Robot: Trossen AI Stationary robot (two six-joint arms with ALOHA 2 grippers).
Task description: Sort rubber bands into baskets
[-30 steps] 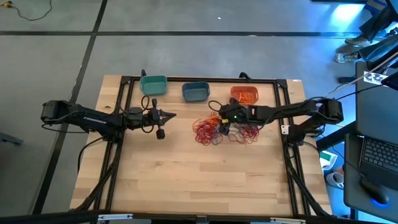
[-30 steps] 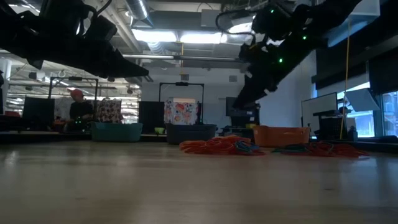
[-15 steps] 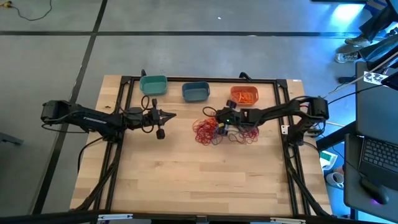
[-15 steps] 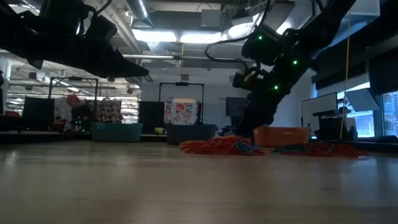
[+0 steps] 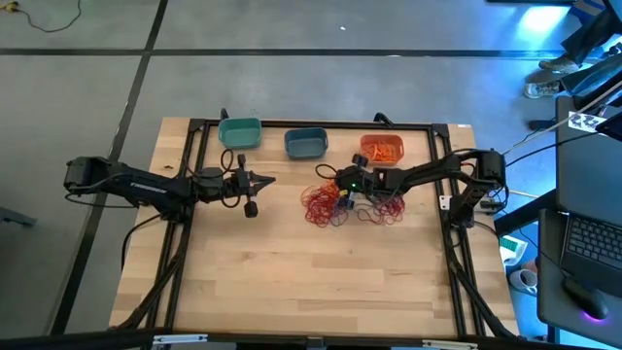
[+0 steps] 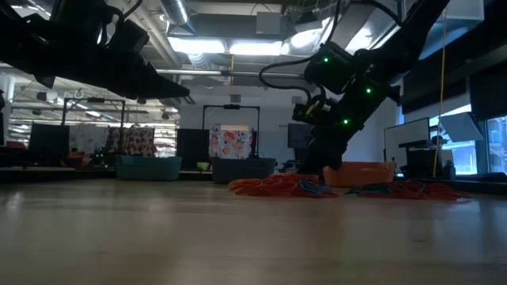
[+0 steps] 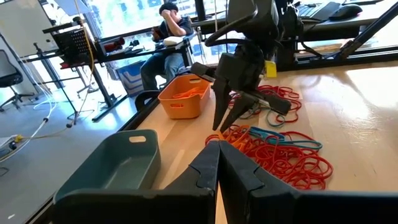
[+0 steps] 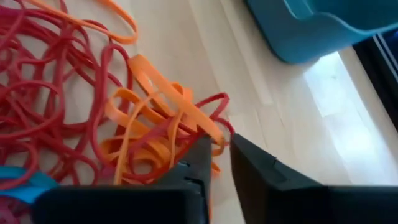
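Note:
Three baskets stand along the far edge: teal [image 5: 239, 132], slate blue [image 5: 305, 143] and orange [image 5: 382, 149], the orange one holding orange bands. Loose red, orange and a few blue rubber bands [image 5: 321, 204] lie heaped on the table in front of them. My right gripper [image 5: 342, 196] is down at the heap's far side, its fingers [image 8: 200, 154] closed to a narrow gap on orange bands. It also shows in the left wrist view [image 7: 216, 127]. My left gripper [image 5: 269, 179] waits shut above the table, left of the heap. My right gripper pinches a bunch of orange rubber bands [image 8: 208, 132] between its fingertips, at the end of the bunch nearest the slate blue basket. The fingers slant down from the table's right. The bands lie slack on the table, tangled with red ones [image 8: 74, 93].
A second spread of red bands [image 5: 386, 208] lies right of the gripper. A black frame [image 5: 199, 146] runs round the table's edges. Bare wood fills the near half [image 5: 311, 282]. A person [image 7: 169, 25] sits beyond the table's right side.
My right gripper has come down onto the heap and moved a little toward the table's left, tipping steeper. Its fingers have drawn together on the orange bands. The bands lie where they were.

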